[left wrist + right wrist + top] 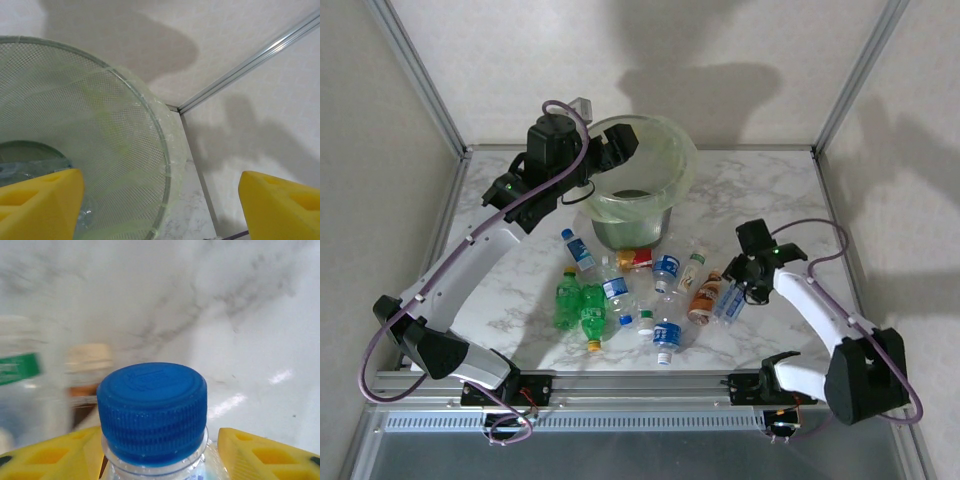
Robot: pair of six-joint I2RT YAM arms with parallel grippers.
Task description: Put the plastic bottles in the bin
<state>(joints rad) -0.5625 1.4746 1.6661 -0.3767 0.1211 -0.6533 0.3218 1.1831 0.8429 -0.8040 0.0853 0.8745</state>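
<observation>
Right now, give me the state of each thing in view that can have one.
left gripper: open, empty, above the rim of the bin.
right gripper: closed on the blue-capped bottle, holding it.
blue-capped bottle: cap on, between the right gripper's pads.
bin: upright, open at the top.
other bottles: on the table in front of the bin, most lying down.

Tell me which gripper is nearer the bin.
Left. The left gripper hangs over the bin at its left rim. The right gripper is well away, low among the bottles, holding a blue-capped bottle.
</observation>
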